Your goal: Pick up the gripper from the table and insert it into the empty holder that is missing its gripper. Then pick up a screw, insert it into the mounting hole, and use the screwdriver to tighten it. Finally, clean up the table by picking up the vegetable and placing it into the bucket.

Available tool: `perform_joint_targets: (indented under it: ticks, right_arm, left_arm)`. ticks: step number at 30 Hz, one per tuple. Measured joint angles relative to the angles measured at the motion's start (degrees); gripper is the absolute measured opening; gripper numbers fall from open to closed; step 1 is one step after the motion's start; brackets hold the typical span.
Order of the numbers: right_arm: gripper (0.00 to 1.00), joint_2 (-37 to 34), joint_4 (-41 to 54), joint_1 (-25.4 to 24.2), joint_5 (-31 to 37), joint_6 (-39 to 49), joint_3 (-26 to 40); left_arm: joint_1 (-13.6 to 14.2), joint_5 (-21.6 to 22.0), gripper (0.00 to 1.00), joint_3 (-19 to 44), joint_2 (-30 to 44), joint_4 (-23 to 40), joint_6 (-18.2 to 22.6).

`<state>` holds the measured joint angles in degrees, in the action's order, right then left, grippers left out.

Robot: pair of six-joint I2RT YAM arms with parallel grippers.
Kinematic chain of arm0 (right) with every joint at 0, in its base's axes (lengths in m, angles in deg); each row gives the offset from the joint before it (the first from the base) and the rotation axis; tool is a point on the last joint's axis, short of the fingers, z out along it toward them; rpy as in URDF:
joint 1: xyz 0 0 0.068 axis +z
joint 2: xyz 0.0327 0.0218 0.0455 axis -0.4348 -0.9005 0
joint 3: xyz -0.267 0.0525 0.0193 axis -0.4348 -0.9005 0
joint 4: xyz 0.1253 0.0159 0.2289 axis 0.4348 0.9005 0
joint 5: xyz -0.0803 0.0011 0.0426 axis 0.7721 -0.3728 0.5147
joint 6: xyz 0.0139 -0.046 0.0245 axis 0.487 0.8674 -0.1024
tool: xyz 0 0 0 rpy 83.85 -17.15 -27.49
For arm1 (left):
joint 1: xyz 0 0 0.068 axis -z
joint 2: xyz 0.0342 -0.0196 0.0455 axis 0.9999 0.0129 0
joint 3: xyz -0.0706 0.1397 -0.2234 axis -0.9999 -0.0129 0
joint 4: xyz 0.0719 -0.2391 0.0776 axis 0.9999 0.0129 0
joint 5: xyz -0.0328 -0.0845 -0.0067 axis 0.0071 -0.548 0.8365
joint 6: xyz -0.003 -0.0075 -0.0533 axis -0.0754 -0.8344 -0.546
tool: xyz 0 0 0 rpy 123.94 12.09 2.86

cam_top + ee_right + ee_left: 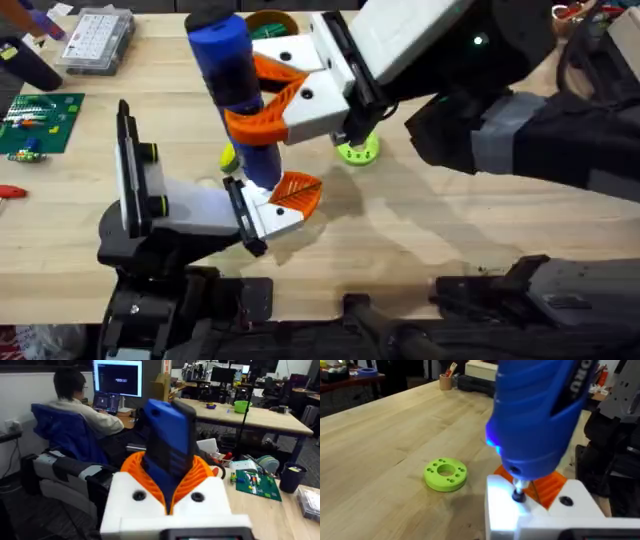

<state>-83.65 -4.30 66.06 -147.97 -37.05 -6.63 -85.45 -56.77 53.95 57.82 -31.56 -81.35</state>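
Screwdriver [232, 85], bright blue, thick and cylindrical, stands nearly upright in my right gripper [268, 108], whose white fingers with orange ribbed pads [262, 122] clamp its body; its thin metal bit [518, 493] points down onto my left gripper [285, 205]. Whether my left fingers are apart I cannot tell. A yellow piece [228, 157] hides partly behind the barrel. Beyond my right gripper lies a lime-green round disc with holes [357, 149].

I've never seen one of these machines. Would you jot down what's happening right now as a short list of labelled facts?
tool: blue screwdriver, upright, metal bit pointing down
held by: right gripper, orange pads clamped around its body
bit tip: on a white part, seen from the left wrist
left gripper: low by the screwdriver's lower end
nearby: lime-green disc with holes, on the wooden table
bucket: behind the screwdriver, partly hidden
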Motion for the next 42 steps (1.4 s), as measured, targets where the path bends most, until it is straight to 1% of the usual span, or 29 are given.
perform_joint_targets:
  ticks: [16, 22, 42]
  right_arm:
    - [0.024, 0.0, -0.3, 0.0, -0.8, 0.0, 0.0]
    - [0.024, 0.0, -0.6, 0.0, -1.0, -1.7, 0.0]
    - [0.024, 0.0, 0.2, 0.5, 0.7, -2.2, 0.0]
  left_arm:
    - [0.0, 0.0, 0.004, 0.0, 0.0, 0.0, 0.0]
    - [0.0, -0.1, 0.004, 0.0, 0.0, 0.0, 0.0]
    - [0.0, -0.2, 0.004, 0.0, 0.0, 0.0, 0.0]
